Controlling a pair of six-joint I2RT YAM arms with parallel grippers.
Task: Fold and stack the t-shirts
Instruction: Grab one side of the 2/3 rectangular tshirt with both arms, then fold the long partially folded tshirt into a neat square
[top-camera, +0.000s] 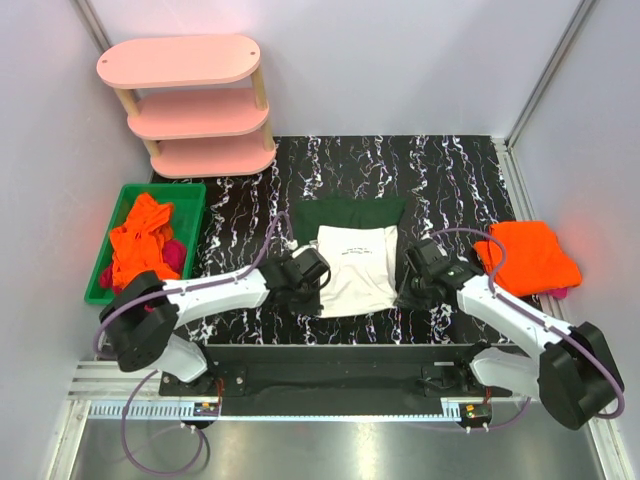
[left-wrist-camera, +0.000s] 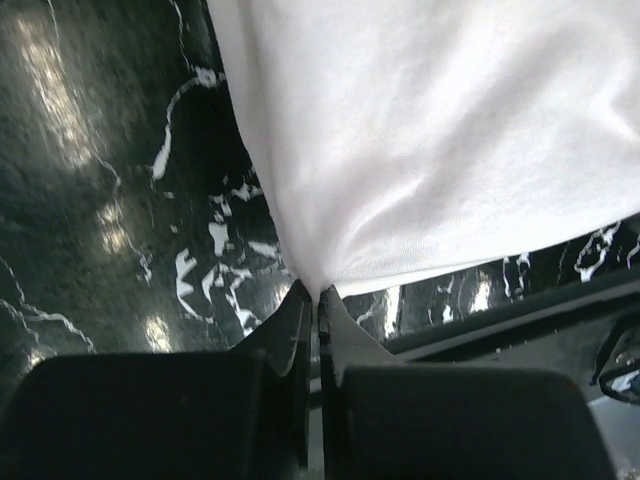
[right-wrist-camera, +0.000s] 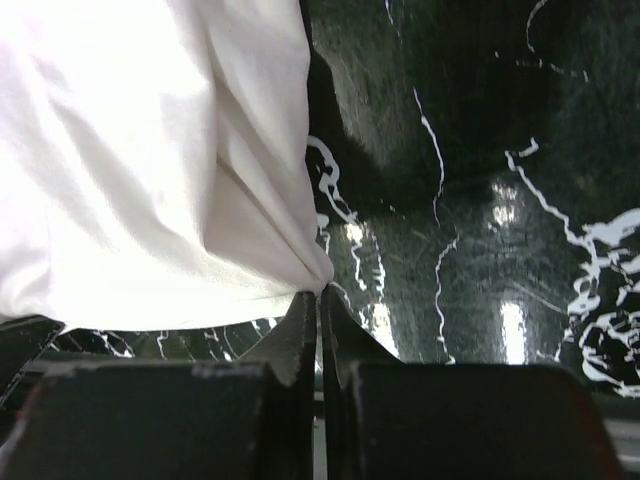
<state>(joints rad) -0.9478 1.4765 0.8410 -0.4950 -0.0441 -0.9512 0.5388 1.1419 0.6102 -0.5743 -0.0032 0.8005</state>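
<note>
**Inspector:** Where is the garment, and how is it held?

**Onlooker:** The white t-shirt (top-camera: 355, 265) lies flat on the desk (top-camera: 450, 180), to the right of the green bin (top-camera: 160, 187) and well apart from it. The left hand (left-wrist-camera: 315, 295) is pressed together on the hem (left-wrist-camera: 420, 270) corner nearer the bin. The right hand (right-wrist-camera: 320, 295) is pinching the corner farther from the bin.

**Inspector:** Orientation?

**Onlooker:** Its long axis runs parallel to the bin's long side. The end with the green sleeves (top-camera: 345, 212) points the same way as the bin's far end. The hem points the way of its near end.

**Inspector:** Risks from here?

**Onlooker:** Three, in my judgement. Each pinch takes only the tip of a corner, so the cloth could slip out once it is lifted. A hand may have caught only one layer, which would leave the lower layer behind on the desk. If one hand travels ahead of the other, the fold would land skewed and the sleeves might bunch. The folded orange t-shirt (top-camera: 528, 255), beyond the white one from the bin, looks safely out of the way.
</note>
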